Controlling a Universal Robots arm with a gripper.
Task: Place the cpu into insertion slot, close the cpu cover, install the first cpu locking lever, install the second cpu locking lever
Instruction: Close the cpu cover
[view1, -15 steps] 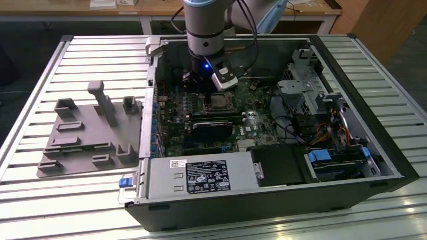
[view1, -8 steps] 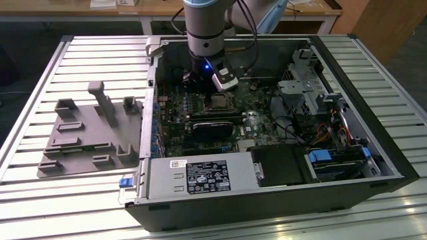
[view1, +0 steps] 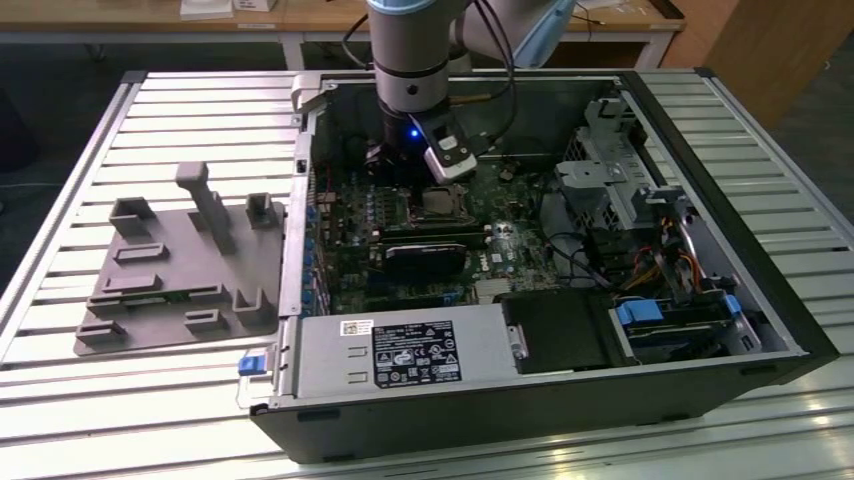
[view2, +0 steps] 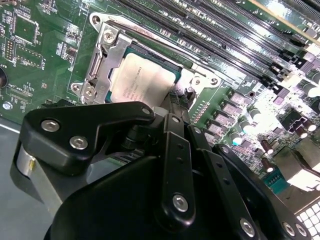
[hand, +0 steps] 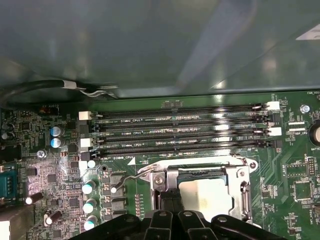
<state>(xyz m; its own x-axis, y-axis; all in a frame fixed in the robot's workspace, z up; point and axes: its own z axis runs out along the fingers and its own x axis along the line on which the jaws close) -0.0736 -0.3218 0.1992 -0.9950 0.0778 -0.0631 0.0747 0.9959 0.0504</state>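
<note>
Hanging over the open computer case (view1: 561, 400) that stands on the slatted tabletop (view1: 174, 400), the arm (view1: 416, 50) reaches down to the socket on the green motherboard (hand: 50, 165). In the second wrist view the hand (view2: 176, 102) has its two fingers together, and I see nothing between them. The tips are at the edge of the socket, touching it or just above it; I cannot tell which. The cpu (view2: 145, 82) lies flat in the insertion slot, with its pale metal top facing up. The cpu cover (view2: 102, 57) looks folded down around it, so the chip shows through the square window. In the first wrist view a thin wire locking lever (hand: 129, 179) stands out from the side of the socket, with its end near some small capacitors (hand: 89, 187). In my judgement it is not hooked down.

Several things could go wrong from here. The lever is a springy wire, so it could slip off the narrow fingertips and jump back, and the hand could then strike the capacitors or the memory slots (hand: 180, 130) just beside the socket. If the cover is not fully flat, or the chip is a little out of line in the slot, any pressing force could bend the fine contacts below it. The closed tips are also very near the chip, and a small sideways error could scratch its top or catch the frame.
</note>
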